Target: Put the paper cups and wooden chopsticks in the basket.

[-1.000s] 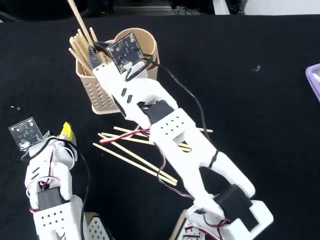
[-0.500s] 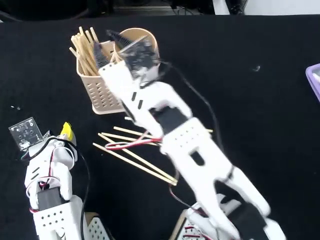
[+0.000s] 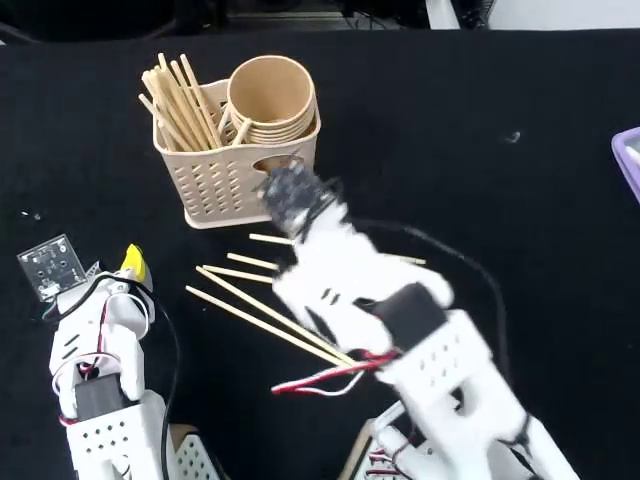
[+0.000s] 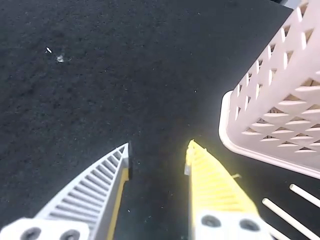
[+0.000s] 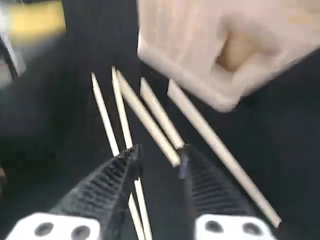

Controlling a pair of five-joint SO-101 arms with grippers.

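A beige plastic basket [image 3: 232,178] stands at the back left, holding a bundle of wooden chopsticks [image 3: 182,100] and a stack of paper cups [image 3: 271,95]. Several loose chopsticks [image 3: 262,320] lie on the black table in front of it. My right arm [image 3: 350,285] hangs over them. In the right wrist view my right gripper [image 5: 159,153] is open just above the loose chopsticks [image 5: 150,117], with the basket [image 5: 225,50] beyond. My left gripper [image 4: 157,156] is open and holds nothing; it rests near the front left, beside the basket [image 4: 280,115].
The black table cloth [image 3: 520,220] has free room to the right. A purple object [image 3: 629,155] sits at the right edge. The left arm's yellow finger [image 3: 133,263] is left of the loose chopsticks. Two chopstick ends [image 4: 295,210] lie near the left gripper.
My right arm held a chopstick over the basket, let it go there, then drew back and dropped low over the loose chopsticks. The left arm has not moved.
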